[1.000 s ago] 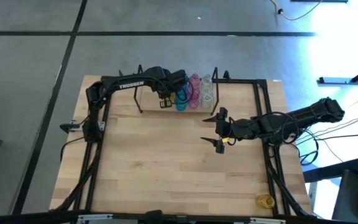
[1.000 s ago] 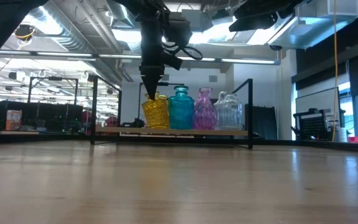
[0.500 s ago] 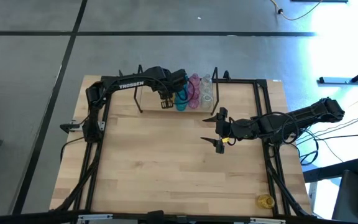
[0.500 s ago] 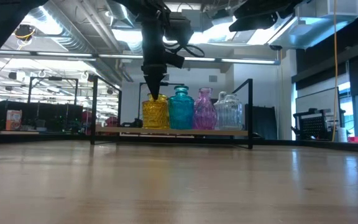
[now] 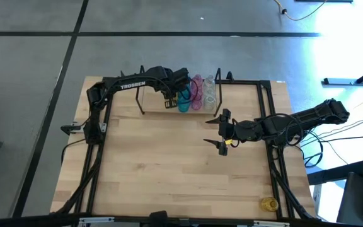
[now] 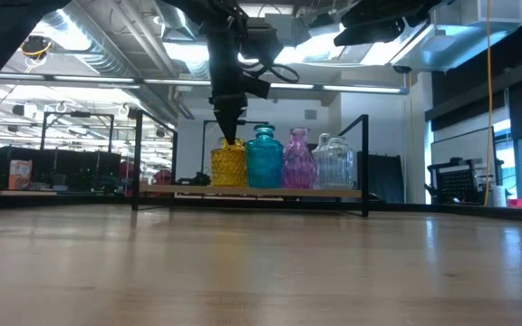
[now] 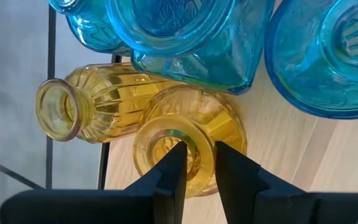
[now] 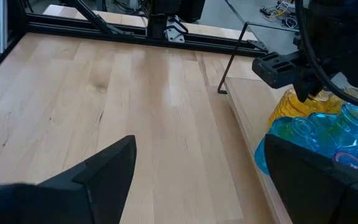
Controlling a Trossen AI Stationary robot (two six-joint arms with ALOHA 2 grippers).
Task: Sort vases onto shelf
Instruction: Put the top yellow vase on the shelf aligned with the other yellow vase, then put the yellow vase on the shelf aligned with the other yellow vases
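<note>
My left gripper [image 5: 169, 101] [image 7: 199, 154] reaches down over the shelf [image 6: 252, 192] at the table's far edge, shut on the mouth of a yellow vase [image 6: 228, 165]. That vase stands upright at the left end of a row with a teal vase [image 6: 264, 161], a pink vase [image 6: 297, 161] and a clear vase [image 6: 333, 163]. The left wrist view shows a second yellow vase [image 7: 82, 112] right beside the held one. My right gripper [image 5: 208, 131] hangs open over the middle right of the table, touching nothing. My left gripper pinches the yellow vase's mouth rim [image 7: 202, 146], with one finger [image 7: 173, 167] inside the mouth and the other [image 7: 230, 167] outside it. The fingers come from above, pointing down. The vase stands upright with its base on the shelf board.
Another yellow vase [image 5: 268, 203] sits at the table's near right corner. Black wire frames [image 6: 366, 163] stand at both short ends of the shelf. Bare wooden tabletop [image 5: 169, 164] stretches between the shelf and the near edge.
My left gripper has tipped the yellow vase from a tilt to upright and shifted it slightly toward the teal vase. It stays shut on the vase's mouth.
</note>
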